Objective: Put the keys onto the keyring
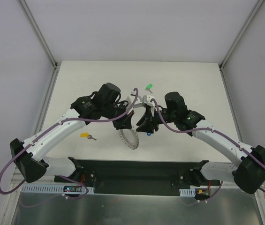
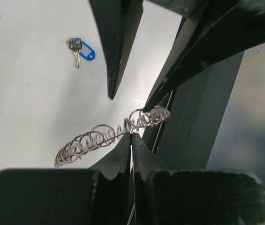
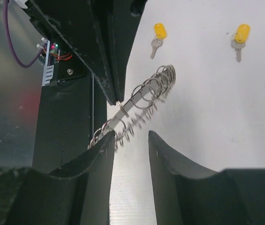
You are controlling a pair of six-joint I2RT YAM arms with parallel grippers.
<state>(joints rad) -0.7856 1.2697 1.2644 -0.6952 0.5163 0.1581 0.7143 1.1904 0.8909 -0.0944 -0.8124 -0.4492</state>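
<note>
Your bench (image 1: 76,93) is white, and both arms reach in over its middle: the left arm (image 1: 62,126) angles in from the near left, the right arm (image 1: 216,138) from the near right. Their wrists almost meet.

The keyring (image 1: 128,138) sits between them, toward the near side of the bench, just beyond the dark base plate (image 1: 137,171). In the wrist views it looks like a long string of small wire loops.

Your left end effector (image 2: 131,140) is fully closed, its two tips pinched together on the keyring's wire partway along the loops. Your right end effector (image 3: 130,135) stands roughly half open with nothing clamped. One of its fingertips (image 2: 147,108) touches the end loops of the ring and the other hangs free beside it.

Now the keys. All the ones in view lie on the bench, and none is on the ring.
- **Blue key** (image 2: 80,49): lies flat just right of the keyring, untouched by either end effector.
- **Yellow key** (image 3: 157,36): lies to the left of the ring.
- **Second yellow key** (image 3: 239,38): sits well apart from the first.
- **Green key** (image 1: 148,87): rests on the far side, beyond both wrists.
</note>
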